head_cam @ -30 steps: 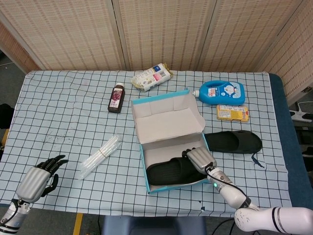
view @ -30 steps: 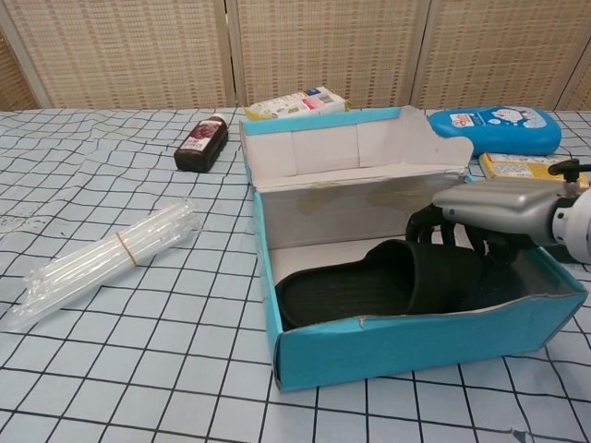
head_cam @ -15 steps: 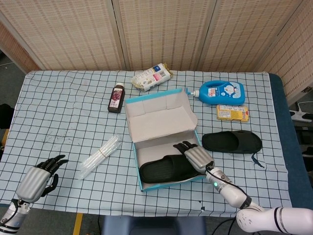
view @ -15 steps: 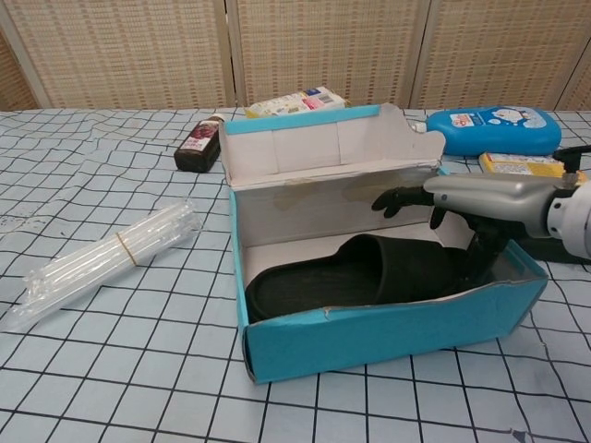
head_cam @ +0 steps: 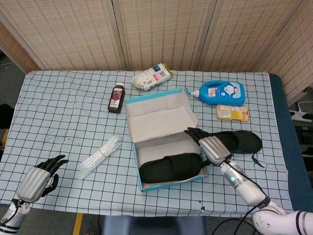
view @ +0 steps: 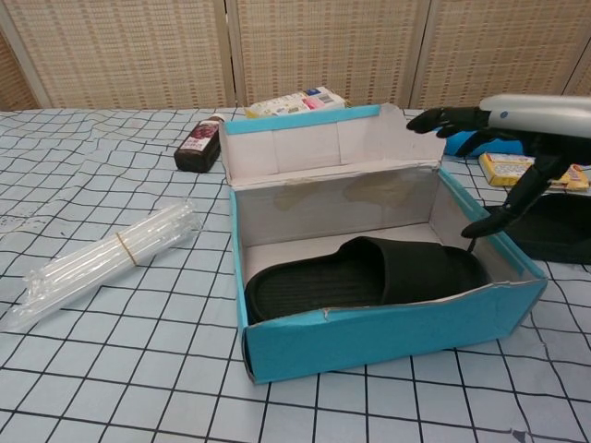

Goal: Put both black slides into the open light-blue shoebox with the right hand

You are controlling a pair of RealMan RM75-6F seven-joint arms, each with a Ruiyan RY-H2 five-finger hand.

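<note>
With one slide boxed, the second lies just right of the shoebox (head_cam: 164, 142).
Second black slide (head_cam: 239, 141) on the table, long axis left-right, just beyond the right hand (head_cam: 212, 146), fingers spread, empty; first slide (view: 365, 275) inside.

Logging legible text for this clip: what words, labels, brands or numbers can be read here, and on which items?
No text can be read in either view.
blue bottle: cartoon picture label, print too small.
yellow packet: print blurred.
white snack pack: blue and pink patches, lettering too small.
dark bottle: reddish label, unreadable.
light-blue shoebox: no printing visible.
</note>
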